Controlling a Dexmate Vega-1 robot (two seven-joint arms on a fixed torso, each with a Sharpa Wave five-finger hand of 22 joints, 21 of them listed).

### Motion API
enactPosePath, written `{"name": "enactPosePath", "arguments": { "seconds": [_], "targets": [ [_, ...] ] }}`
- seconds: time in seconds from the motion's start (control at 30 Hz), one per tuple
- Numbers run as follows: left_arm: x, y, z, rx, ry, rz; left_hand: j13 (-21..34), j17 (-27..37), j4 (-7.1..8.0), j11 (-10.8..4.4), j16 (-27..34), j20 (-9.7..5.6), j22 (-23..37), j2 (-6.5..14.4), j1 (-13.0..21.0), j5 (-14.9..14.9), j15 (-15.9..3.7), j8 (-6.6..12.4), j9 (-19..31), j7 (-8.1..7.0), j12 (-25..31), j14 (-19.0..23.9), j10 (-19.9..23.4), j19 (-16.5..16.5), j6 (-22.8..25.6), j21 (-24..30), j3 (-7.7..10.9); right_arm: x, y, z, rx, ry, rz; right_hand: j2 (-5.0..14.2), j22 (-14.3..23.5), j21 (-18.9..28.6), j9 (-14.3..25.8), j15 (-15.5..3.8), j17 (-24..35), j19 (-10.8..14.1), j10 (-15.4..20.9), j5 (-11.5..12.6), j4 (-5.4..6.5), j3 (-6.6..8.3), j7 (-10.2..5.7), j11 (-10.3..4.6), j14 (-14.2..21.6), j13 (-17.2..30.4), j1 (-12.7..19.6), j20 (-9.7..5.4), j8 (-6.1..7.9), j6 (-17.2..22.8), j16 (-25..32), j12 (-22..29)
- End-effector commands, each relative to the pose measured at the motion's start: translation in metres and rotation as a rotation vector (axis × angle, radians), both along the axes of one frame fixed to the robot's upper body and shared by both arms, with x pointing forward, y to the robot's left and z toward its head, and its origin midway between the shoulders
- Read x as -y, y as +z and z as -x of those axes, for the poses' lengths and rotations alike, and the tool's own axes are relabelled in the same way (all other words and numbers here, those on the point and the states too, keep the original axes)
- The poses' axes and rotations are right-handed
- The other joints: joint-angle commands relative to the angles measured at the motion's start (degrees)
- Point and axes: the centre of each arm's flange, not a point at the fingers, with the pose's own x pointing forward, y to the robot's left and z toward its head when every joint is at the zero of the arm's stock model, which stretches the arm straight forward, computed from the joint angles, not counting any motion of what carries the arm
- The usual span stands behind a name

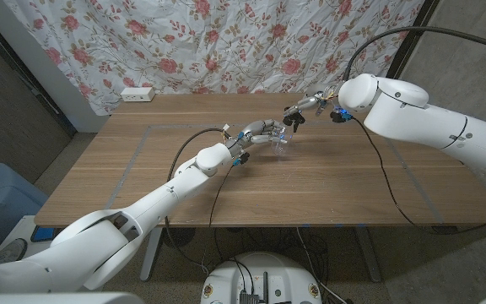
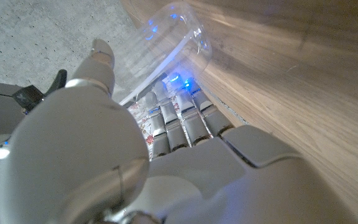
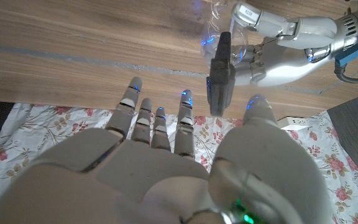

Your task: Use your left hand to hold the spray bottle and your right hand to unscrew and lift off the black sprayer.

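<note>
Clear plastic spray bottle [image 1: 278, 144] with black trigger sprayer [image 3: 221, 74] is held up above the middle of the wooden worktop [image 1: 327, 181], toward the far side. Left hand [image 1: 260, 133] wraps the bottle body, fingers [image 2: 179, 121] curled round the clear wall, bottle [image 2: 166, 43] pressed against them. Right hand [image 1: 304, 108] is just beside the sprayer on the bottle's far-right side, fingers [image 3: 157, 121] spread apart, holding nothing; the sprayer stands just past the fingertips, contact unclear. White power strip [image 1: 137, 95] lies at the worktop's far-left edge, well apart from the bottle, before a floral curtain [image 1: 226, 38].
</note>
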Motion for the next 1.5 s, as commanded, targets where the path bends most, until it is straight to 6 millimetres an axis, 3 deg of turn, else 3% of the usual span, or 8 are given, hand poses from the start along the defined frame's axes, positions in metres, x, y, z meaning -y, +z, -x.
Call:
{"name": "enactPosePath", "arguments": {
  "seconds": [0.03,0.47,0.93,1.23,1.5],
  "targets": [
    [0.001,0.000,0.001,0.004,-0.004,-0.002,6.6,0.1,0.17,-5.93,-0.2,0.10,0.2,7.5,-0.7,0.3,-7.54,17.38,0.2,-3.21,0.4,0.2,6.7,0.5,3.7,0.3,0.48,-0.005,-0.006,-0.004,-0.008,-0.003,0.003,0.41,0.1,0.2,0.3,0.03,0.0,0.6,0.6,0.0,-0.64,0.34,-0.36,-0.03,0.5,0.1,0.9,0.02,0.51,0.9,0.1,0.5],
    [0.001,-0.001,0.003,0.001,-0.006,-0.003,6.5,-0.1,0.20,-6.01,-0.4,0.10,0.2,7.4,-0.8,0.3,-7.54,17.51,0.2,-3.26,0.2,0.2,6.7,0.5,3.8,0.3,0.58,-0.011,-0.010,-0.006,0.018,-0.028,0.017,0.98,0.1,0.3,0.6,-0.81,-0.1,1.3,1.6,0.1,-2.20,1.39,-0.31,-0.60,1.2,0.2,2.6,-0.09,1.34,2.4,0.3,0.9],
    [-0.001,-0.004,0.005,0.000,0.002,0.005,6.3,-0.1,0.21,-6.08,-0.5,0.11,0.2,7.5,-0.9,0.3,-7.54,17.64,0.2,-3.24,0.1,0.2,6.7,0.5,3.8,0.3,0.61,-0.017,-0.013,-0.006,0.041,-0.055,0.041,1.21,0.1,0.6,1.2,-1.81,-0.3,2.9,2.9,0.3,-4.43,2.75,-1.32,-1.49,2.3,0.2,5.3,-0.23,2.52,4.7,0.5,1.4],
    [-0.003,-0.004,0.006,0.002,0.004,0.007,6.2,-0.1,0.25,-5.96,-0.5,0.11,0.2,7.5,-1.0,0.3,-7.51,17.69,0.1,-3.24,0.0,0.2,6.9,0.5,3.9,0.3,0.60,-0.020,-0.013,-0.008,0.033,-0.053,0.053,0.92,0.1,0.7,1.6,-1.43,-0.5,3.7,3.3,0.5,-5.69,3.60,-0.73,-1.17,3.0,0.2,7.4,-0.21,3.19,6.0,0.6,1.5],
    [-0.002,-0.003,0.005,0.004,0.002,0.006,6.2,-0.2,0.20,-6.09,-0.5,0.11,0.2,7.5,-0.9,0.3,-7.47,17.74,0.1,-3.26,0.0,0.3,6.9,0.5,3.8,0.3,0.66,-0.020,-0.015,-0.010,0.029,-0.062,0.055,0.87,0.0,0.6,1.9,-1.74,-0.6,4.1,3.4,0.6,-6.05,4.15,-0.61,-1.46,3.1,0.2,8.8,-0.17,3.59,6.8,0.5,1.4]
  ]
}}
